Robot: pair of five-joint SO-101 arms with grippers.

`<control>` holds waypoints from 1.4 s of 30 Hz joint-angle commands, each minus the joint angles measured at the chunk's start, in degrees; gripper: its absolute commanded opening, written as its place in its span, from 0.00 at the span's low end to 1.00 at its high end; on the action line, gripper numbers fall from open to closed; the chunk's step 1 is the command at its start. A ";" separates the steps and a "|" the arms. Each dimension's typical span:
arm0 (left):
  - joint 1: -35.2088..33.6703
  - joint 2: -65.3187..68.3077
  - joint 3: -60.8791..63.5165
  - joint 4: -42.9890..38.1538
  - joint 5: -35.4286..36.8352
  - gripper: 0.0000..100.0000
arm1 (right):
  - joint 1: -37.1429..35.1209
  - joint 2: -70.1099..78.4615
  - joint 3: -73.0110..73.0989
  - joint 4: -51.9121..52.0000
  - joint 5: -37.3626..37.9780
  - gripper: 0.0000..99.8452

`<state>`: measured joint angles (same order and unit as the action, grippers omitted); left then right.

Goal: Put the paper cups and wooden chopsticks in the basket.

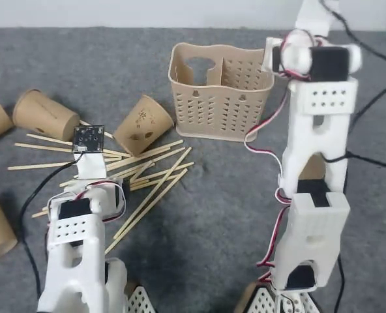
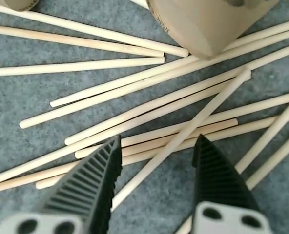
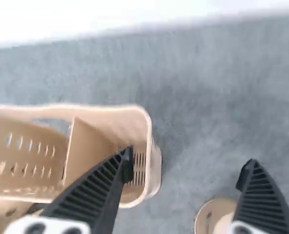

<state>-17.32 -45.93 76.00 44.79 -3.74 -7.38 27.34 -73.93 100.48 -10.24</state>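
Chopsticks (image 1: pixel 150 171) lie fanned left of centre in the high view, basket (image 1: pixel 219 124) at upper centre; left wrist view: my left hand (image 2: pixel 159 141) gapes over crossed sticks, so closing might pinch several; right wrist view: my right hand (image 3: pixel 189 156) is spread beside the basket.

At least four paper cups (image 1: pixel 44 115), more than ten wooden chopsticks (image 1: pixel 155 193), one basket (image 1: pixel 220 98) and two robot arms (image 1: pixel 75 242) share the table.
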 commanded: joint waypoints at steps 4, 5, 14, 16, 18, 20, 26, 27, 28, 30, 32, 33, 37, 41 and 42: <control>0.09 0.35 -1.71 -1.23 0.44 0.23 | 11.82 -4.70 1.58 2.77 0.88 0.27; 0.09 0.35 -1.71 -1.23 0.44 0.23 | 13.32 -5.76 4.22 2.77 0.88 0.22; 0.18 0.35 -1.71 -1.23 0.44 0.23 | 20.70 -16.84 33.85 2.42 6.15 0.03; 0.18 0.35 -1.71 -1.23 0.44 0.23 | 21.05 -17.98 38.24 2.33 7.91 0.00; 0.18 0.35 -1.71 -1.23 0.44 0.23 | 20.88 -18.86 42.11 2.33 8.62 0.01; 0.18 0.35 -1.71 -1.23 0.44 0.23 | 20.79 -18.51 44.40 1.80 8.62 0.01; 0.18 0.44 -1.71 -1.23 0.44 0.23 | 20.62 -17.89 53.45 -1.98 8.62 0.01; 0.18 0.44 -1.71 -1.23 0.44 0.23 | 20.62 -17.89 54.68 -2.77 8.62 0.01; 0.18 0.44 -1.71 -1.23 0.44 0.23 | 20.88 -17.71 55.91 -3.56 8.62 0.01; 0.18 0.00 -1.19 -1.23 0.44 0.23 | 21.41 -17.63 58.64 -5.14 9.14 0.01; 0.18 0.00 -1.10 -1.23 0.44 0.23 | 22.81 -17.71 61.63 -6.73 11.08 0.01; 0.18 0.00 -1.10 -1.23 0.44 0.23 | 23.60 -17.98 62.95 -7.52 11.96 0.01; 0.18 0.00 -1.10 -1.23 0.44 0.23 | 30.73 -17.80 64.97 -9.19 15.82 0.01; 0.18 0.00 -1.10 -1.23 0.44 0.23 | 40.66 -17.63 64.70 -10.33 21.80 0.01; 0.18 0.00 -1.10 -1.23 0.44 0.23 | 43.03 -17.98 64.70 -10.86 23.47 0.01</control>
<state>-17.32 -45.93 76.00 44.79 -3.74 29.36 11.08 -9.05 91.34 8.66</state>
